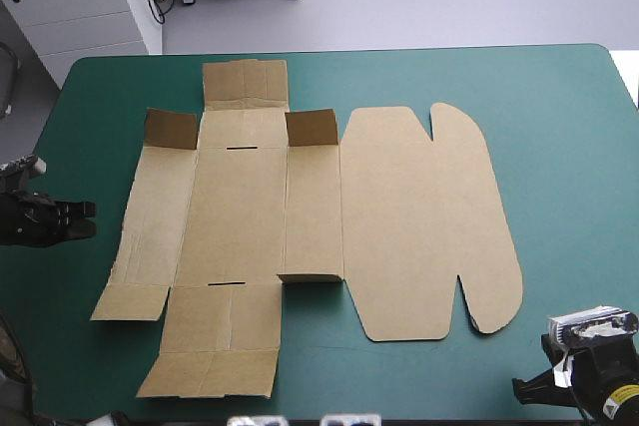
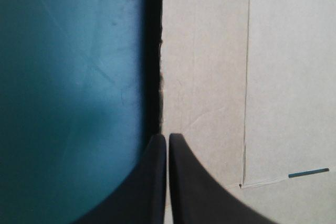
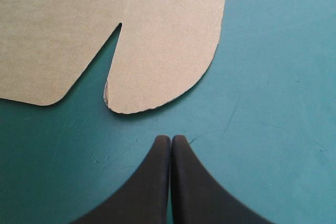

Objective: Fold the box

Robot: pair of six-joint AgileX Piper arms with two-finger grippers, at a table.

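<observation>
High view shows the brown box (image 1: 240, 226) opened out in the middle of the teal-green surface (image 1: 559, 147). Most of the box lies flat. At its far side two small parts stand up: the left flap (image 1: 172, 129) and the right flap (image 1: 312, 129). One more small flap (image 1: 310, 276) nearer the front stands up a little too. The big lid (image 1: 419, 226) with round corners lies flat on the right side of the box.

The left fingers (image 1: 85, 216) are by the left edge of the surface. They are near the left side of the box and point at it. The right fingers (image 1: 524, 388) are at the near right corner of the surface, apart from the box.

Left wrist view shows the left fingers pressed together in a point, with nothing between them. Their tips line up with the left edge of the box. A thin slot (image 2: 308, 172) shows in the board.

Right wrist view shows the right fingers pressed together too, holding nothing. They are over bare cover, and a round corner of the lid is just ahead, not touching.
</observation>
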